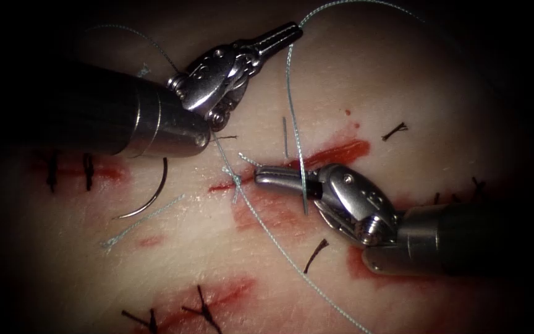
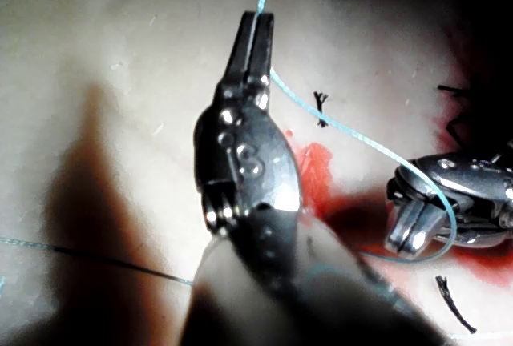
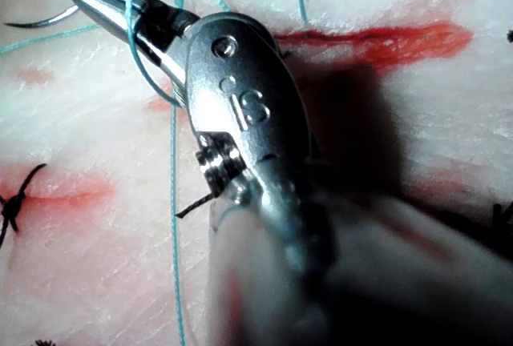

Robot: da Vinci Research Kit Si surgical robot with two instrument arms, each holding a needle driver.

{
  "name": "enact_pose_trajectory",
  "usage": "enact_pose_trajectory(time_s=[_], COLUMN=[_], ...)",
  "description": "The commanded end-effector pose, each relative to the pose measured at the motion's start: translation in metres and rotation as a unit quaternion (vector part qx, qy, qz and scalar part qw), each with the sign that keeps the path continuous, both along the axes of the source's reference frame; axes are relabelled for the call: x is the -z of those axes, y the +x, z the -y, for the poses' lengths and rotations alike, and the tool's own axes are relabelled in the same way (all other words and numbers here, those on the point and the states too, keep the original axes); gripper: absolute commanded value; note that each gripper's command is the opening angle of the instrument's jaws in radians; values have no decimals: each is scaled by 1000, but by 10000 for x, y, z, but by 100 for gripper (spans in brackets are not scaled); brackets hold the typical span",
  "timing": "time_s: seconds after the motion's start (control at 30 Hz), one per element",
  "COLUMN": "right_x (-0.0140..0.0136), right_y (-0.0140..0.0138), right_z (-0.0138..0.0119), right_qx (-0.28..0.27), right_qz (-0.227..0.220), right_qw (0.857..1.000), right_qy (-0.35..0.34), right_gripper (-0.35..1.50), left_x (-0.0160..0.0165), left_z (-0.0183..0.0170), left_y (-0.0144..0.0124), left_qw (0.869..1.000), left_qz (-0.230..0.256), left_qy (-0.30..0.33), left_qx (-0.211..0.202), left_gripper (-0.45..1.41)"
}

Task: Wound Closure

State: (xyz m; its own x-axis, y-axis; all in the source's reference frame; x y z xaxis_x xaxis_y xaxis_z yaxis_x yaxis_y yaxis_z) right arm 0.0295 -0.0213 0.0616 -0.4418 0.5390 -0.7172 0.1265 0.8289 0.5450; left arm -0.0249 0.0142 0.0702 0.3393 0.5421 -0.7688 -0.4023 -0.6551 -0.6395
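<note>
Evidently the left tool (image 1: pixel 282 35) pinches the thread (image 1: pixel 292 105), carrying it wrapped over the right tool (image 1: pixel 267 178), whose pressed-together jaws hold nothing. Unheld, the needle (image 1: pixel 152 195) lies on the tissue (image 1: pixel 403 80), left of the cut (image 1: pixel 335 154) (parked clear).

The thread (image 1: pixel 292 111) runs off the endoscope view's lower edge.

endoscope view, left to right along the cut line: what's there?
Dark stitches → needle lying free on the tissue → knot at the cut → right tool, shut with thread looped over it. Left tool sits farther back, shut on that thread.
</note>
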Motion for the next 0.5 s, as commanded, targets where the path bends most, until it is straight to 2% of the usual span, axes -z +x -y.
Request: enact_pose_trajectory(time_s=[0.03, 0.1, 0.2, 0.23, 0.33, 0.5], right_x=[1, 1, -1, 0, 0, -12], right_y=[19, 27, 33, 32, 25, 15], right_z=[8, 6, 2, -4, -20, -33], right_qx=[-9, -38, -81, -110, -180, -250], right_qz=[-8, 3, 51, 95, 162, 210], right_qw=[1000, 999, 994, 988, 969, 945], right_qy=[14, 37, 53, 48, 42, 34], right_gripper=[-35, -35, -35, -35, -35, -35], left_x=[-9, -15, -19, -17, -8, 4], left_z=[4, 14, 26, 34, 42, 59], left_y=[-5, -5, -4, -1, 4, 6], left_qw=[1000, 997, 994, 993, 988, 975], left_qz=[-19, -64, -96, -100, -143, -206], left_qy=[7, 21, 33, 30, 3, -4], left_qx=[-6, -27, -42, -46, -62, -85], left_gripper=[-45, -45, -45, -45, -45, -45])
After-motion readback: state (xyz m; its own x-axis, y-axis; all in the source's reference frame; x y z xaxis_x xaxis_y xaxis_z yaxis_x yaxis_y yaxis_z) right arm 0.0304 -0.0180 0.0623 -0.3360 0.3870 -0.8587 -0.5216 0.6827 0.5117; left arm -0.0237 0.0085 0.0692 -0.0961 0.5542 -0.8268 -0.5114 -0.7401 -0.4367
